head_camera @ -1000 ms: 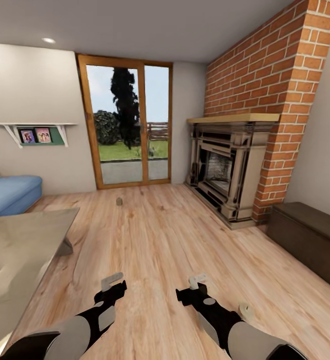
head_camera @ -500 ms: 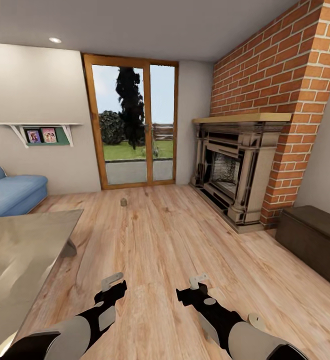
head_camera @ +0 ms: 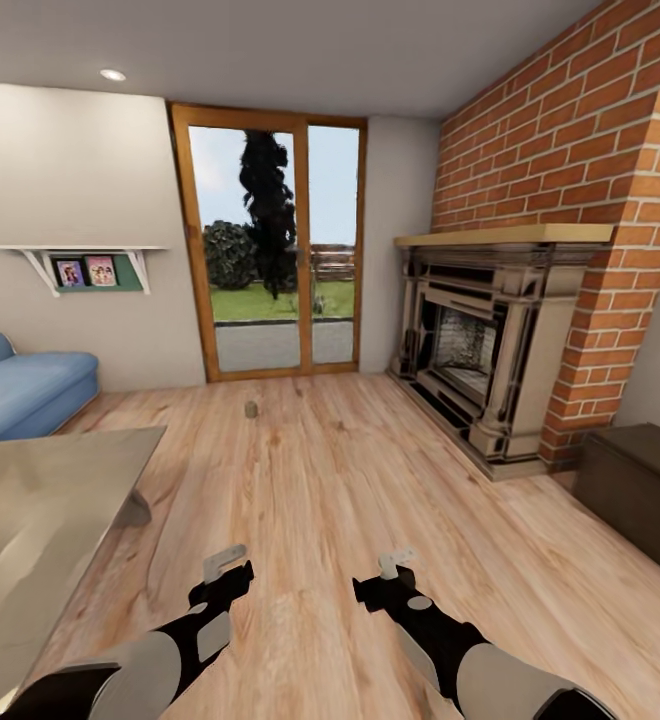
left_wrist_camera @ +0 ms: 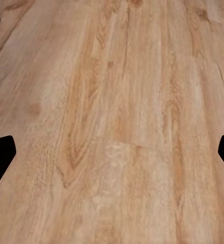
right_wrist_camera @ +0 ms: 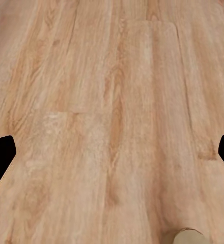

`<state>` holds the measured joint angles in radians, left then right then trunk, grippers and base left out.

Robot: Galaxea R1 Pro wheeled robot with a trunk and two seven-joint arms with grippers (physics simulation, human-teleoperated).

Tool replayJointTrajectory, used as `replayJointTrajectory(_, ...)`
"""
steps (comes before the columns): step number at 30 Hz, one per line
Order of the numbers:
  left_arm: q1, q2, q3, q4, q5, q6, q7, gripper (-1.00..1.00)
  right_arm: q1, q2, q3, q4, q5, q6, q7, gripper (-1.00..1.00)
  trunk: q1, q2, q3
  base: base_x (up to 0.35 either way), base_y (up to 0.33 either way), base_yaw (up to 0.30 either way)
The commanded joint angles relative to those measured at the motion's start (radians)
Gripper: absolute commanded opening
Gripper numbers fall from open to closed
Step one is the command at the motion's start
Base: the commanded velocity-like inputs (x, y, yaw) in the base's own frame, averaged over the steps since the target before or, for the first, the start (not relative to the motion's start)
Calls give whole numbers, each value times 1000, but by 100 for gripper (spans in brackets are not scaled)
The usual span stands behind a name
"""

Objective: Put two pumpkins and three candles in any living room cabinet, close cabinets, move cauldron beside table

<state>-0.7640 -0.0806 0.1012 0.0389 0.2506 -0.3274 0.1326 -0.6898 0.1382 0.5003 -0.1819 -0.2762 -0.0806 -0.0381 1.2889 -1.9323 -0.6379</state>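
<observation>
At the lower left of the head view I see my left gripper [head_camera: 228, 572]. Its jaws stand wide apart and hold nothing; in the left wrist view the two dark fingertips [left_wrist_camera: 1, 157] are at the far edges with only wooden floor [left_wrist_camera: 117, 117] between them. The left arm [head_camera: 150, 655] reaches forward and low from the bottom edge, above the floor and touching nothing.

The table [head_camera: 40, 510], with a glossy grey-beige top, fills the left middle of the head view, its long side running away from me. Behind it, at the left edge, is a blue sofa [head_camera: 25, 390].

Near the centre of the head view, far off on the floor before the glass door [head_camera: 270, 250], stands one small tan candle [head_camera: 251, 409], upright as far as I can tell.

My right gripper [head_camera: 395, 570] at the lower centre-right is equally wide open and empty. The right arm [head_camera: 470, 660] is stretched forward like the left one.

At the right are the fireplace [head_camera: 480, 350] and, at the right edge, the dark-brown cabinet [head_camera: 640, 480], its long axis running from the brick wall toward me.
</observation>
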Motion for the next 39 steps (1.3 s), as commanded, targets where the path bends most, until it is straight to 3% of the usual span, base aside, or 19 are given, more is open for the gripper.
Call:
replayJointTrajectory(1, -2, 0, 8, 4, -2, -7, 0, 100, -1, 0, 9, 1, -9, -4, -4, 100, 0, 0, -1, 327, 0, 214)
replayJointTrajectory(9, -1, -1, 8, 4, -2, -7, 0, 100, -1, 0, 8, 1, -9, -4, -4, 100, 0, 0, -1, 312, 0, 201)
replayJointTrajectory(18, -2, 0, 8, 4, -1, -7, 0, 100, -2, 0, 8, 1, -9, -4, -4, 100, 0, 0, -1, 60, 7, 24)
replayJointTrajectory(39, -2, -1, 8, 4, -1, -7, 1, 100, -1, 0, 8, 1, -9, -4, -4, 100, 0, 0, -1, 135, 165, 0)
